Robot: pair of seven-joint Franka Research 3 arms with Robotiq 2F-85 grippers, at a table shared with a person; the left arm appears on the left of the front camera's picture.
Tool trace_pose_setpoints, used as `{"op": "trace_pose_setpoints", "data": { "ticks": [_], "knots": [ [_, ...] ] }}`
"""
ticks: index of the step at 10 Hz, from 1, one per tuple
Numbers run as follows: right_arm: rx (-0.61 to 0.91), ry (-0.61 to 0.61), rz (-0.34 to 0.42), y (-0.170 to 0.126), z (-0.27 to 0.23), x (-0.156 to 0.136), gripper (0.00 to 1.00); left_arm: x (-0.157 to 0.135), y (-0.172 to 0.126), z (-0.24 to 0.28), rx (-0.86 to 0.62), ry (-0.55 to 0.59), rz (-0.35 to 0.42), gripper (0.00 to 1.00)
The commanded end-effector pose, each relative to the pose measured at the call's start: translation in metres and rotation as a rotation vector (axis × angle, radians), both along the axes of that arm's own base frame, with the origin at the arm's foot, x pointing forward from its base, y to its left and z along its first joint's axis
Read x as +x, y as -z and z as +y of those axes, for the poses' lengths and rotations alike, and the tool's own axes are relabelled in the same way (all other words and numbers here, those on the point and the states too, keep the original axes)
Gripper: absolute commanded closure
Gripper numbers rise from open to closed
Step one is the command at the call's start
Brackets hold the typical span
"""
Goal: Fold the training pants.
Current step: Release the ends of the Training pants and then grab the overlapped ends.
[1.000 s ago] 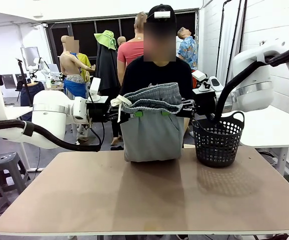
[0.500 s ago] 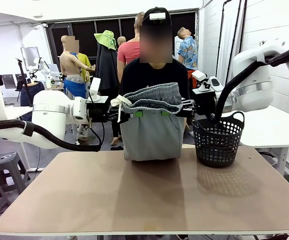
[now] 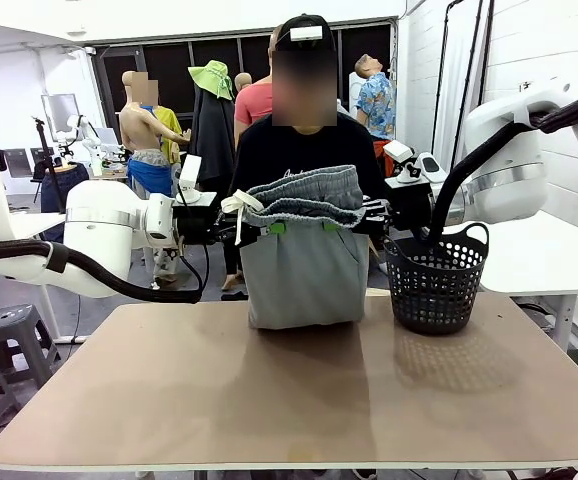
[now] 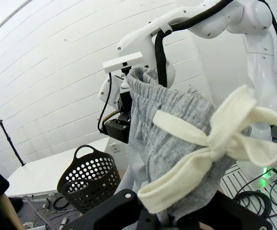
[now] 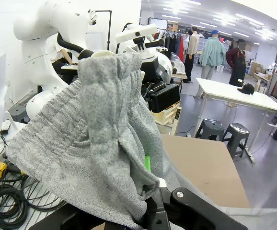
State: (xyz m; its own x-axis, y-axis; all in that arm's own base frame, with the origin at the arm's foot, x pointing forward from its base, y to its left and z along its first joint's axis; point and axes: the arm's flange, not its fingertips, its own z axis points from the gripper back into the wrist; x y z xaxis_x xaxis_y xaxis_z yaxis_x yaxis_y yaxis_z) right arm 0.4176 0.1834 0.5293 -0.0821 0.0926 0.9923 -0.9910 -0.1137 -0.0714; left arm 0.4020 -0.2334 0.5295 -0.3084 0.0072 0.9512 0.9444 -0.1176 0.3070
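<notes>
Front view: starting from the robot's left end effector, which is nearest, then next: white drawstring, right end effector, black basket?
1. White drawstring, right beside the left end effector.
2. Right end effector, across the training pants' waistband.
3. Black basket, farther right on the table.

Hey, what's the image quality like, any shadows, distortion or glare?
Front view: even light, the basket throws a dotted shadow on the table. Left wrist view: lines on the wall bow from the wide lens. Right wrist view: ceiling lights glare above the pants.

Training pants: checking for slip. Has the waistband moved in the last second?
No; the training pants' waistband keeps its gap from the basket.
</notes>
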Motion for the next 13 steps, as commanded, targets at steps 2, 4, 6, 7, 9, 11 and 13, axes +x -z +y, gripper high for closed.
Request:
{"op": "trace_pose_setpoints", "data": {
  "ticks": [2,4,6,7,9,11,13],
  "knots": [
    [0.022,-0.004,-0.008,-0.0009,-0.0006,-0.0032,1.0,-0.0035,-0.0033,-0.0011,-0.013,0.001,-0.015,1.0],
    [0.022,-0.004,-0.008,-0.0009,-0.0006,-0.0032,1.0,-0.0035,-0.0033,-0.0011,-0.013,0.001,-0.015,1.0],
    [0.022,-0.004,-0.008,-0.0009,-0.0006,-0.0032,1.0,-0.0035,-0.0033,-0.0011,-0.013,0.001,-0.015,1.0],
    [0.022,-0.004,-0.008,-0.0009,-0.0006,-0.0032,1.0,-0.0035,-0.0033,-0.0011,-0.013,0.001,-0.015,1.0],
    [0.022,-0.004,-0.008,-0.0009,-0.0006,-0.0032,1.0,-0.0035,-0.0033,-0.0011,-0.013,0.001,-0.015,1.0],
    [0.022,-0.004,-0.008,-0.0009,-0.0006,-0.0032,1.0,-0.0035,-0.0033,-0.0011,-0.013,0.001,-0.015,1.0],
    [0.022,-0.004,-0.008,-0.0009,-0.0006,-0.0032,1.0,-0.0035,-0.0033,-0.0011,-0.013,0.001,-0.015,1.0]
  ]
}}
